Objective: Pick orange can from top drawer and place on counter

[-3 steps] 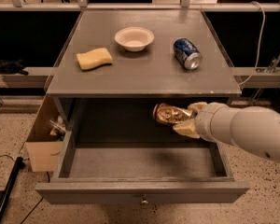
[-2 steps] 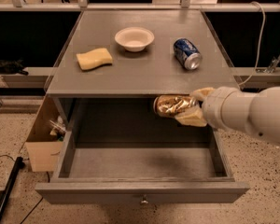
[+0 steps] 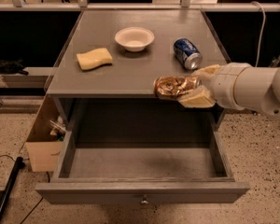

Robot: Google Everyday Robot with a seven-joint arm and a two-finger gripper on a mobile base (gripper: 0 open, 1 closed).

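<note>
The orange can lies sideways in my gripper, which is shut on it. The gripper holds the can in the air at the counter's front edge, right of centre, above the open top drawer. The drawer is pulled out and its inside shows nothing in it; its small metal knob is on the front panel. The grey counter lies just behind the can. My white arm reaches in from the right.
On the counter are a white bowl, a yellow sponge and a blue can lying on its side near the gripper. A cardboard box stands on the floor left of the cabinet.
The gripper has lifted the orange can up out of the drawer to the level of the counter's front edge.
</note>
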